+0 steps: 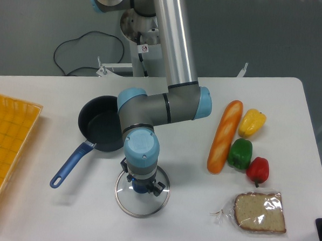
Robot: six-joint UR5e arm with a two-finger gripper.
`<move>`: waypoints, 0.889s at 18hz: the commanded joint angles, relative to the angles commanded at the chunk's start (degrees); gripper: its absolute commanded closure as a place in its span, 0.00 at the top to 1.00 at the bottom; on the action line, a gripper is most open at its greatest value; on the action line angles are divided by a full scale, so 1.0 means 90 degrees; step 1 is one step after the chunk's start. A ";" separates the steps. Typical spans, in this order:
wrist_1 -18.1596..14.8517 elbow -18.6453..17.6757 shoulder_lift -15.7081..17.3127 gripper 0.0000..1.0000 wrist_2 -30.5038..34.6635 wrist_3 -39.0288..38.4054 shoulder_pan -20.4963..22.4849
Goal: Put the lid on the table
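The gripper [141, 186] pointed straight down over the blue knob at the centre of the lid [141, 196], its wrist housing hiding the fingers from above; whether the jaws were clamped on the knob or parted could not be told. The lid, round clear glass ringed by a thin silver rim, sat low over the smooth white table [171, 229], in front of the saucepan [101, 130]; contact with the surface could not be judged. The saucepan, dark blue and open, lay with its blue handle angled toward the near left; a yellow-orange gridded tray [5, 150] sat at the left edge. To the right lay a baguette [224, 135], glossy yellow [252, 122], green [240, 153] and red peppers [258, 169], and plastic-wrapped sliced bread [259, 212].
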 joint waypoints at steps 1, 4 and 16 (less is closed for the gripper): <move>0.0000 0.0000 0.0000 0.53 0.0000 0.0000 0.0000; 0.0000 0.0000 0.0000 0.57 0.0000 0.0010 0.0000; 0.0000 0.0010 0.0010 0.88 0.0000 0.0058 0.0000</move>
